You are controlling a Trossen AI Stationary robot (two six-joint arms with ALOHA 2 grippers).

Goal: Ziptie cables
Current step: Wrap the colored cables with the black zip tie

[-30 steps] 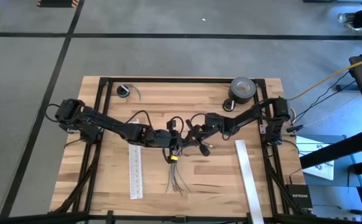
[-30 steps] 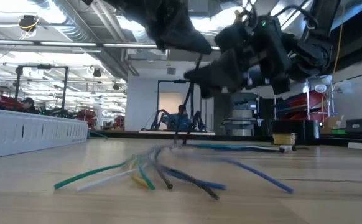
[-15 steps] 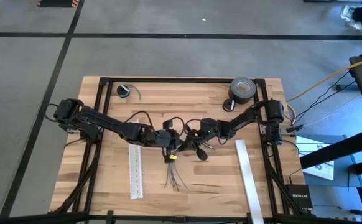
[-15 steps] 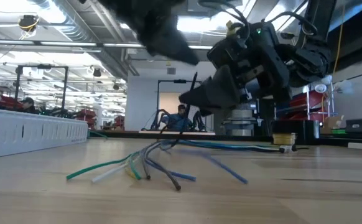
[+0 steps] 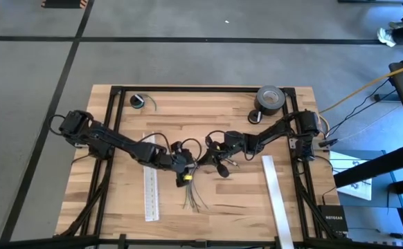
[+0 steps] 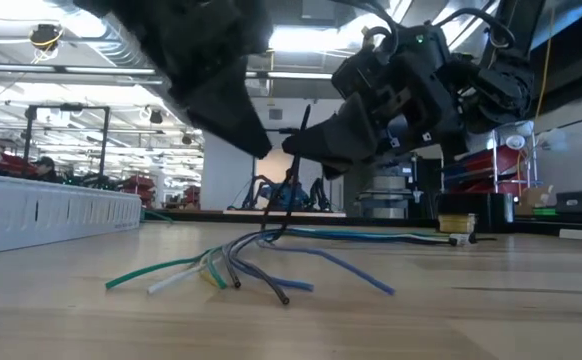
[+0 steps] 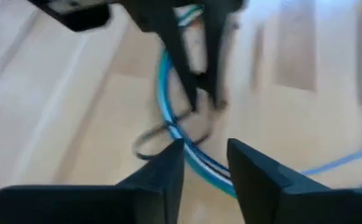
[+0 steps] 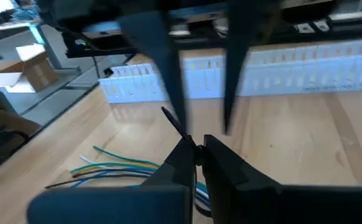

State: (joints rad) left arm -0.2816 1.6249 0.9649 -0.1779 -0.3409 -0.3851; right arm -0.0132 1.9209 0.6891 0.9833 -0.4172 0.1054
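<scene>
The cables (image 5: 191,196) are a loose bundle of thin grey, green, blue and pale wires (image 6: 236,268) lying on the wooden table near its middle. Their ends are fanned toward the near edge. A thin black ziptie (image 6: 289,165) stands slanted above their middle. My right gripper (image 5: 207,160) is shut on it (image 8: 196,149). My left gripper (image 5: 185,171) hovers just left of it over the bundle. Its fingers (image 7: 206,163) are open with nothing between them. In the left wrist view a thin dark loop (image 7: 150,142) lies by the blue wires. My right gripper pinches the ziptie between its two fingertips, partway along the strip (image 8: 182,135). The fingers come nearly level from the table's right side and lie across the strip. The ziptie stands tilted; its upper end (image 6: 305,108) is free and its lower end (image 6: 271,225) reaches down to the cables.
A white slotted strip (image 5: 151,190) lies left of the cables and a plain one without slots lies to the right. A grey tape roll (image 5: 271,99) and a small coil (image 5: 138,101) sit near the far edge. The black frame rails run along both table sides.
My left gripper has come down toward the near edge and the cables, rolling as it went. My right gripper has kept its hold on the ziptie almost in place. The cables' fanned near ends have slid a little along the table.
</scene>
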